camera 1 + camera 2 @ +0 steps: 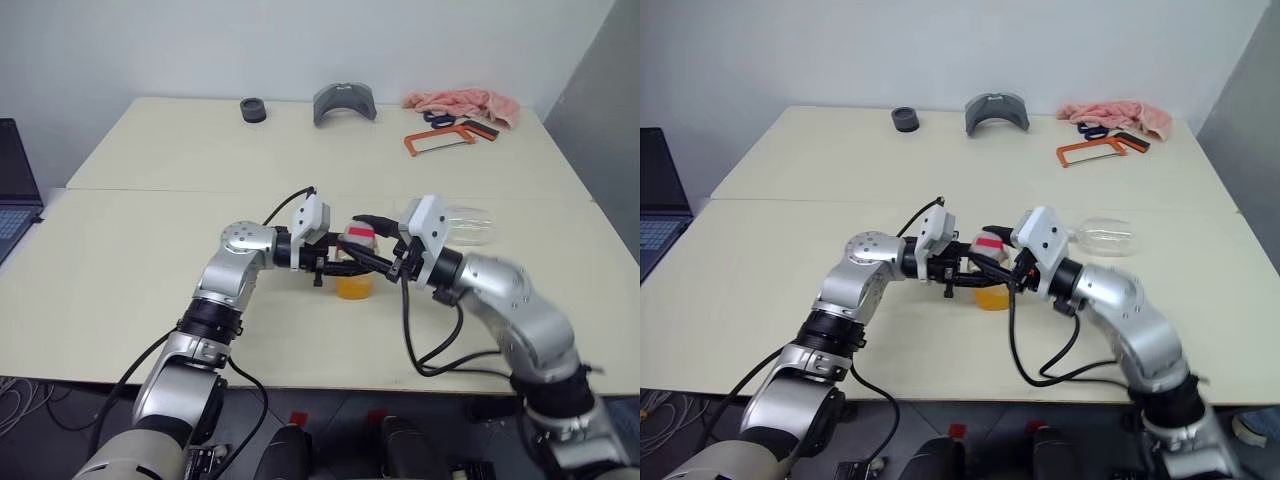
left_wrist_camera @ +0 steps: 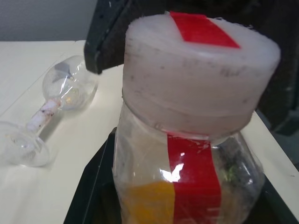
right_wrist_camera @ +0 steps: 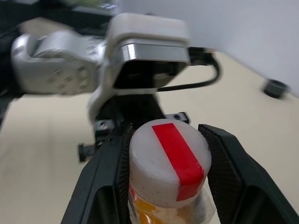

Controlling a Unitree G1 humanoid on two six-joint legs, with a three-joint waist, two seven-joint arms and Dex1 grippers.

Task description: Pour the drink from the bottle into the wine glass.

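Now uncapping: left gripper [image 1: 335, 266] clamps the bottle [image 1: 355, 272] upright; right gripper [image 3: 166, 154] narrows around its cap [image 2: 198, 77].
Next, twisting the cap off; the wine glass [image 1: 470, 223] lies on its side and needs standing.

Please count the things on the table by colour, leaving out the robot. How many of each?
Clear: 2, bottle, wine glass
Grey or black: 2, black ring, grey curved part
Blue: 1, scissors
Orange: 1, hacksaw
Pink: 1, cloth
Total: 7
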